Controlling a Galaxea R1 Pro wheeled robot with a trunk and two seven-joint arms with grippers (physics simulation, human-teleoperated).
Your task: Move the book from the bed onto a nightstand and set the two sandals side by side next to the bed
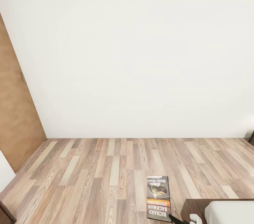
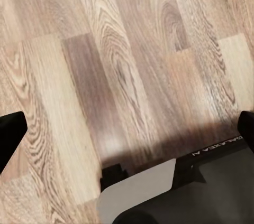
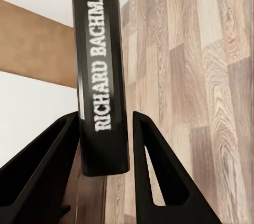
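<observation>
The book [image 1: 158, 198], a dark paperback with an orange band and white "Richard Bachman" lettering, hangs above the wooden floor at the bottom of the head view. My right gripper [image 1: 177, 219] holds its lower edge. In the right wrist view the spine of the book [image 3: 101, 71] sits clamped between the two black fingers of the right gripper [image 3: 106, 115]. A corner of the bed [image 1: 193, 205], dark brown frame with a pale mattress, shows at the lower right. My left gripper [image 2: 127, 129] is open over bare floor, its fingertips far apart. The sandals and nightstand are out of view.
A plain white wall [image 1: 134, 58] stands ahead beyond the wood-plank floor [image 1: 106, 171]. A brown door [image 1: 14, 118] is at the left. Dark brown furniture edges show at the bottom left [image 1: 5, 215] and far right [image 1: 252, 138]. Part of my own base [image 2: 180, 192] lies below the left gripper.
</observation>
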